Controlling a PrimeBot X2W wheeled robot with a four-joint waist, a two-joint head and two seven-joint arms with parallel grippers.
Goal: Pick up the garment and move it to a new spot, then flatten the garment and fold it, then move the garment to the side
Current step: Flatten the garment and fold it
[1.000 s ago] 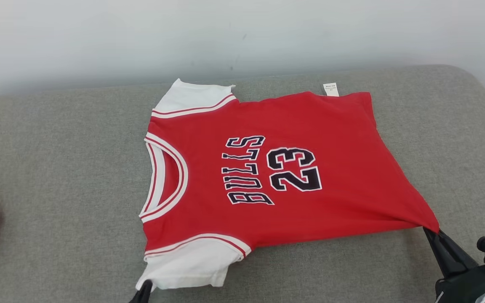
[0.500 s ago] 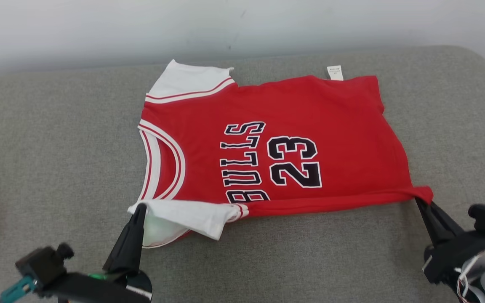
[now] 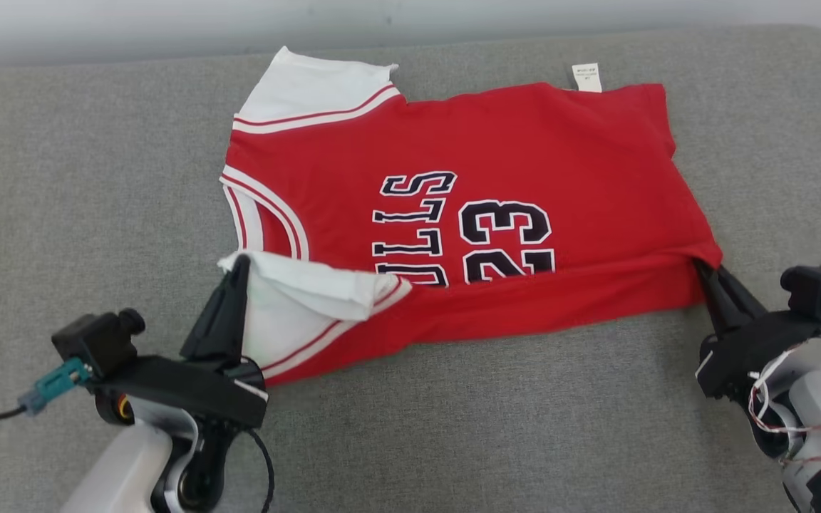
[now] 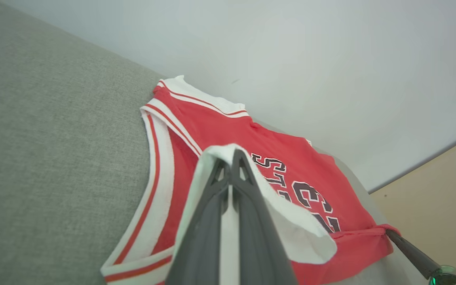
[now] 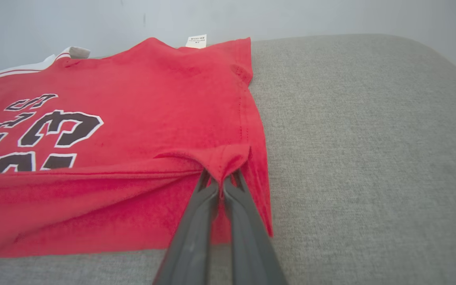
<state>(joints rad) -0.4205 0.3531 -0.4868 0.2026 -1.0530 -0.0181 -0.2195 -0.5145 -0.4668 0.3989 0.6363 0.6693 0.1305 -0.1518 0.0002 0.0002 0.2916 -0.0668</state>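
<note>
Inspection of the fold in progress. The jersey [image 3: 496, 142] lay sideways on the grey cushion [image 3: 97, 178], collar to the robot's left and hem to its right.

A second earlier its near edge had lain flat toward the cushion's front. By this moment that edge had been raised and carried toward the wall [image 4: 291, 59]. The near strip was doubled over the body and hid the lower part of the lettering. The head camera had dipped meanwhile, so part of the apparent shift was not the cloth's.

The left gripper [image 3: 240, 262] was clamped on the near white sleeve [image 3: 303, 285]. The right gripper [image 3: 700, 265] was clamped on the near hem corner [image 5: 228, 156].

Judgement: flattening appeared complete and the first lengthwise fold was under way, with neither corner released. Whether the folded strip rested on the body or hung just above it could not be settled from these angles.

The surface was even woven upholstery, rounded at its far right corner. The pale wall stood directly behind it, and a beige floor [image 4: 441, 190] lay beyond the cushion's end. A white label [image 3: 587, 77] projected from the jersey's far edge.
</note>
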